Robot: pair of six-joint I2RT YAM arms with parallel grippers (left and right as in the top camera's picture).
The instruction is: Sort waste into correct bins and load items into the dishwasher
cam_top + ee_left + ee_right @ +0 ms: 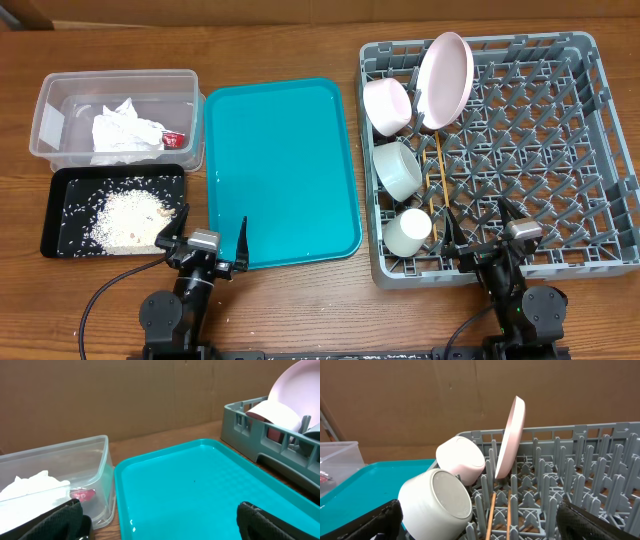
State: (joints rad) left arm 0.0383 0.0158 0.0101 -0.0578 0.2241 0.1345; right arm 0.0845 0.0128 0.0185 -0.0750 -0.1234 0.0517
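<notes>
The sorting looked finished. Left of the teal tray (280, 170), the napkins (125, 130) and wrapper (173, 139) lay in the clear tub (50, 120), and the rice (130, 220) lay in the black tray (60, 235). Right of it, the plate (446, 80), pink bowl (386, 105), grey-green bowl (397, 170), cup (408, 232) and chopsticks (437, 175) sat in the rack (590, 150). The left gripper (206, 240), at the teal tray's near left corner, and the right gripper (478, 222), right of it, were spread wide and empty. Nothing seemed left to grasp, so the next move probably called only for parking both arms.

teal tray (200, 485) between clear tub (101, 472) and grey rack (246, 424)
</notes>
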